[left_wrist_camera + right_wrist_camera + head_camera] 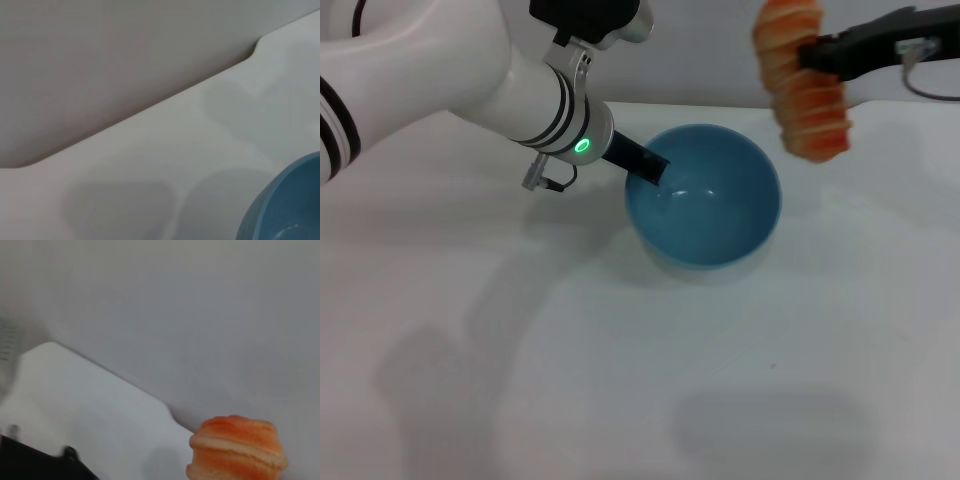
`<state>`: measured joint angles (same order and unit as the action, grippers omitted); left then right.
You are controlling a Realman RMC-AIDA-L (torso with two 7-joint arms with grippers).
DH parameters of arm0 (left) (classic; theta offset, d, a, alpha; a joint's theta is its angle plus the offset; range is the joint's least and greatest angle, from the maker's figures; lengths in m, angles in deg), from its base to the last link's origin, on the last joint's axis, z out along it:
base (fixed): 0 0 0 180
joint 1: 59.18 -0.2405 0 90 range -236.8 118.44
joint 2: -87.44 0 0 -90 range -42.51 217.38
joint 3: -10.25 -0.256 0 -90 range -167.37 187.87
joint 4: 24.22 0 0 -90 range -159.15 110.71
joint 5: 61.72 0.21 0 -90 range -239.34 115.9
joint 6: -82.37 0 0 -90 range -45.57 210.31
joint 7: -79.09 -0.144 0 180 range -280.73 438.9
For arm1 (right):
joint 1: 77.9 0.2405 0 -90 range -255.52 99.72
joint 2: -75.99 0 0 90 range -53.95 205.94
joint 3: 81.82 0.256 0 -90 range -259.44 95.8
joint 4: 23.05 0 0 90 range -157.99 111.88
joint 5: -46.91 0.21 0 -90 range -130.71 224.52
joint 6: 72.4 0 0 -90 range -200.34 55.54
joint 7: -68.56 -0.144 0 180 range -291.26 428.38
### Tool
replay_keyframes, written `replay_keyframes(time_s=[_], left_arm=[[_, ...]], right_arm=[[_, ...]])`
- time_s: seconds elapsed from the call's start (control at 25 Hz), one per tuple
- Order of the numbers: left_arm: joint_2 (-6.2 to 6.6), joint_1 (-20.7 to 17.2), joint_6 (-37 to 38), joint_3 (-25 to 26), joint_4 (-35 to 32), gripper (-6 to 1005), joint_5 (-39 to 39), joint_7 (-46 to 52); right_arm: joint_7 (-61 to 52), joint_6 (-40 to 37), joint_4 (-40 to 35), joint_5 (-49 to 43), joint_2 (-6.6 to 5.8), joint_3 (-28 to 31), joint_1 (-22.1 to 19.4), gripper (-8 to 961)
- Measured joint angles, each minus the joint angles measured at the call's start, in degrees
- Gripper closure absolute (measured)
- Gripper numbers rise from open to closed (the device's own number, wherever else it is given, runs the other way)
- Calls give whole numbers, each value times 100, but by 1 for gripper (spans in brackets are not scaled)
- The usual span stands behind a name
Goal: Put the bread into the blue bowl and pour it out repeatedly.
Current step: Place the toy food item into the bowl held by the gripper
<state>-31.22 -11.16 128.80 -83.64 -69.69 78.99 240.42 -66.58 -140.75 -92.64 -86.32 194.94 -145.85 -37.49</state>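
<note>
The blue bowl (703, 195) stands upright on the white table, with nothing inside it. My left gripper (647, 166) holds the bowl's far-left rim, one dark finger reaching inside the wall. The bread (800, 80), an orange-and-tan ridged loaf, hangs nearly upright in the air above and just right of the bowl. My right gripper (812, 55) is shut on its middle. In the right wrist view one end of the bread (236, 449) shows low in the picture. A slice of the bowl (287, 205) appears in the left wrist view.
The white table (620, 380) spreads wide in front of the bowl. Its far edge (150, 107) meets a grey wall behind. My left arm (440, 80) crosses the upper left of the head view.
</note>
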Motion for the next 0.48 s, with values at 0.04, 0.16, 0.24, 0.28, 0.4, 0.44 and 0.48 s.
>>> replay_keyframes(time_s=[0.04, 0.16, 0.24, 0.28, 0.4, 0.44, 0.48], left_arm=[[0, -3, 0, -5, 0, 1000, -58, 0], [0, -34, -18, -11, 3, 1000, -123, 2], [0, -38, -35, -13, 9, 1000, -131, 3], [1, -40, -50, -13, 15, 1001, -133, 3], [1, -46, -100, -15, 40, 1001, -142, 3], [1, -46, -103, -15, 52, 1001, -152, 3], [1, -45, -106, -15, 69, 1001, -163, 3]], right_arm=[[1, 63, 50, 116, 5, -142, -9, 820], [4, 143, 189, 375, 8, -409, -17, 821], [2, 186, 264, 472, 9, -589, -23, 825], [-2, 218, 297, 496, 11, -659, -29, 827], [-4, 353, 427, 638, 7, -904, -38, 831], [0, 391, 483, 687, 3, -976, -33, 832], [1, 432, 537, 724, -3, -1029, -21, 832]])
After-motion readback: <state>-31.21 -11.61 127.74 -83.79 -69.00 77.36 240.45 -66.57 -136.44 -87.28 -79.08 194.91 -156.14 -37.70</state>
